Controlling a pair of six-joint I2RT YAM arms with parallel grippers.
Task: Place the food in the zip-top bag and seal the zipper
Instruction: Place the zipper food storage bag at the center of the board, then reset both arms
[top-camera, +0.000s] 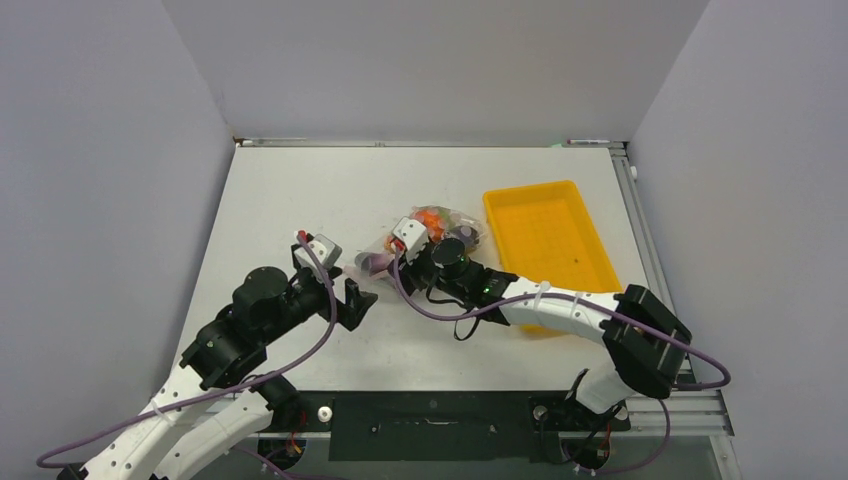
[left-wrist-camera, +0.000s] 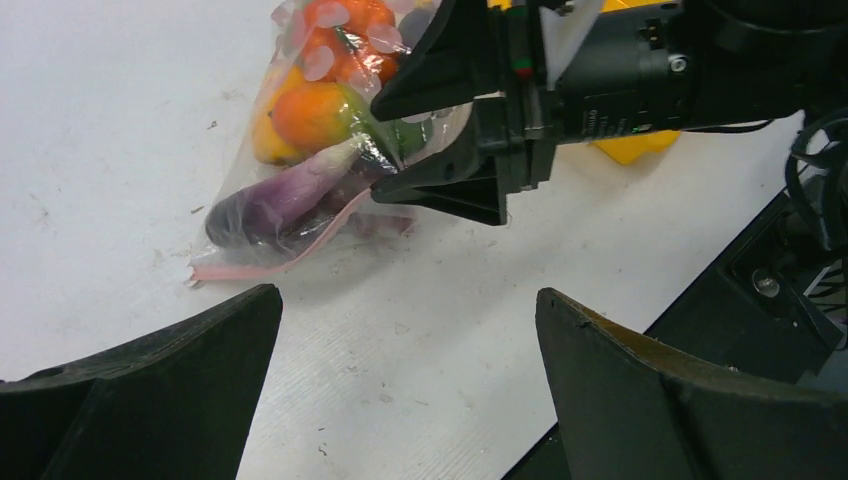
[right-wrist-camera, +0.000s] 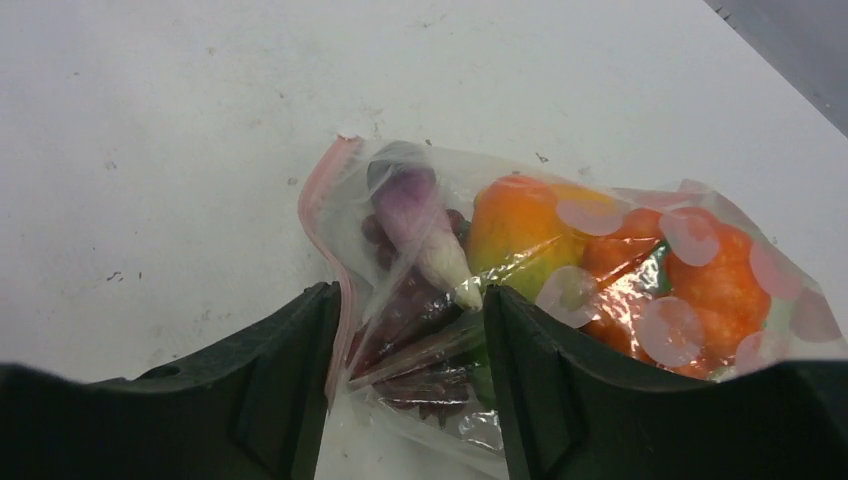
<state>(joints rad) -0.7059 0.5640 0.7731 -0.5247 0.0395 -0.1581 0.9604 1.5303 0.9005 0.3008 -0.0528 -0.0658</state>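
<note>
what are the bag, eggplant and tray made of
The bag is thin clear plastic film, glossy: it crinkles and shows glare. The eggplant is likely moulded plastic, smooth with a slight sheen, though seen only through the bag. The tray is probably rigid plastic: even yellow colour, moulded rim.

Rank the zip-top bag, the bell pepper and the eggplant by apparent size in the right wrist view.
1. zip-top bag: clearly largest.
2. bell pepper: rounder, and larger in area than the eggplant.
3. eggplant: longer, but smallest in area.
</note>
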